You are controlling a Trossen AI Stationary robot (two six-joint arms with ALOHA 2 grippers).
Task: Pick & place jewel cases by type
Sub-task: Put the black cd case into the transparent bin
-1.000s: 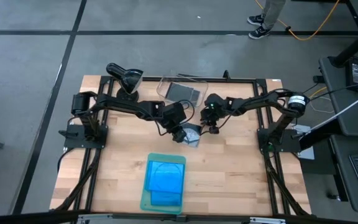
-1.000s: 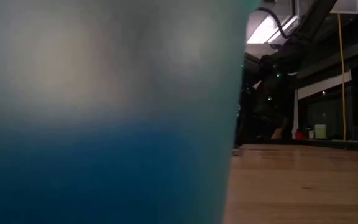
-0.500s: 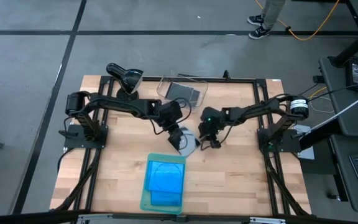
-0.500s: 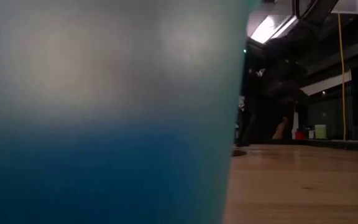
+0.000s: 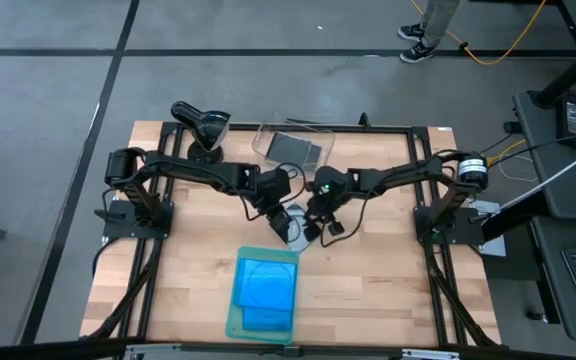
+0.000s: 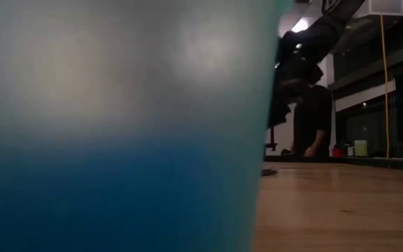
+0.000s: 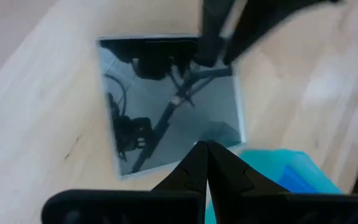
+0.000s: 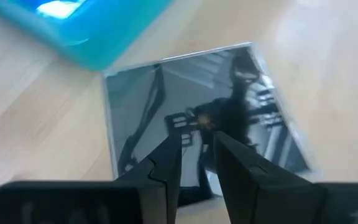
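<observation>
A dark grey jewel case point(image 5: 298, 222) lies flat on the wooden table point(image 5: 388, 290), just beside the far edge of the pale green tray point(image 5: 236, 322) that holds the blue jewel cases point(image 5: 265, 283). The left gripper point(image 5: 286, 226) is above this grey case with its fingers pressed together, pinching nothing. The right gripper point(image 5: 313, 229) is over the same case, fingers a little apart. Beyond the grey case, a clear bin point(image 5: 266, 133) holds another dark case point(image 5: 296, 149)
</observation>
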